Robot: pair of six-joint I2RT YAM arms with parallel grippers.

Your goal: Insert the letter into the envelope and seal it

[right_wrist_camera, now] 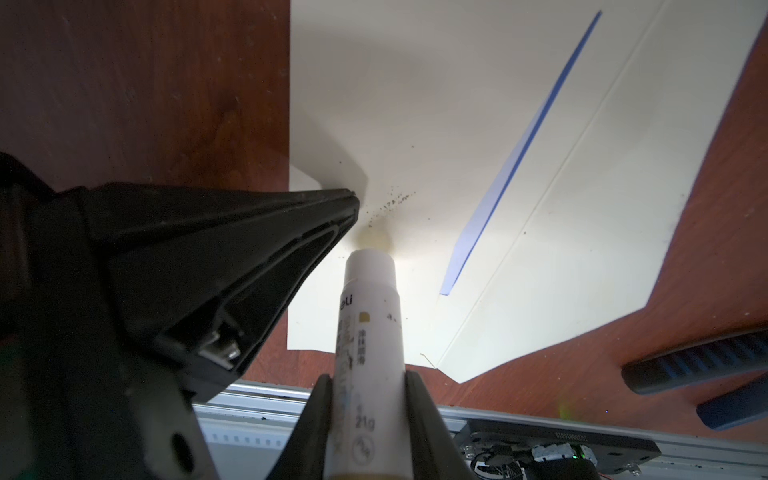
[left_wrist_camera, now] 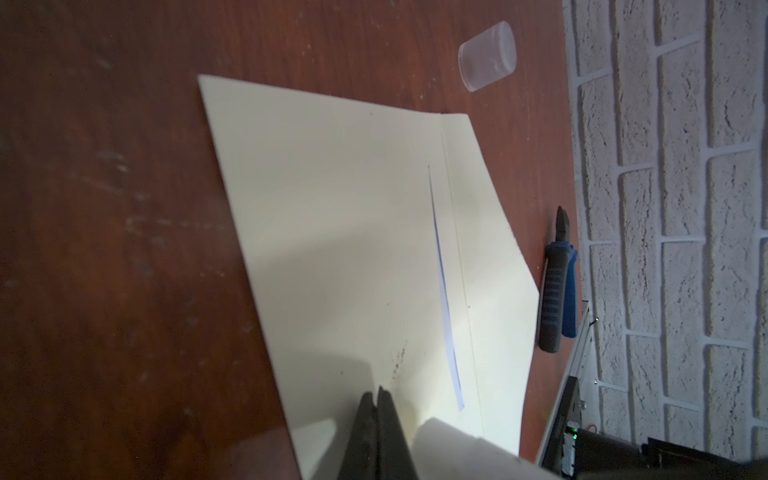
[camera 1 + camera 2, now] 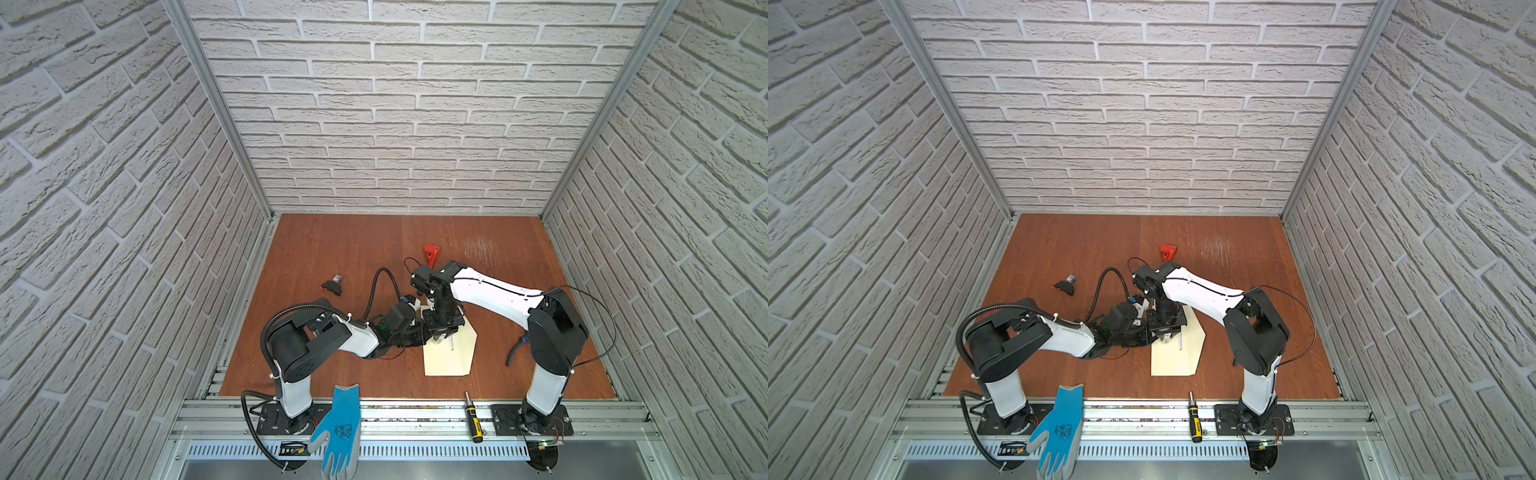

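Where brick walls enclose it | brown tabletop (scuffed) | envelope lies flat

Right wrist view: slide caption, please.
Right gripper holds the glue stick tip-down on the envelope, letter edge showing at its mouth, shut left gripper alongside.

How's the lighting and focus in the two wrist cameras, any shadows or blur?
Left wrist view: dim, a soft shadow falls across the pale cream paper envelope, and the white cylindrical glue stick at the frame edge is out of focus. Right wrist view: the stick is blurred near the right gripper, sharper at its tip.
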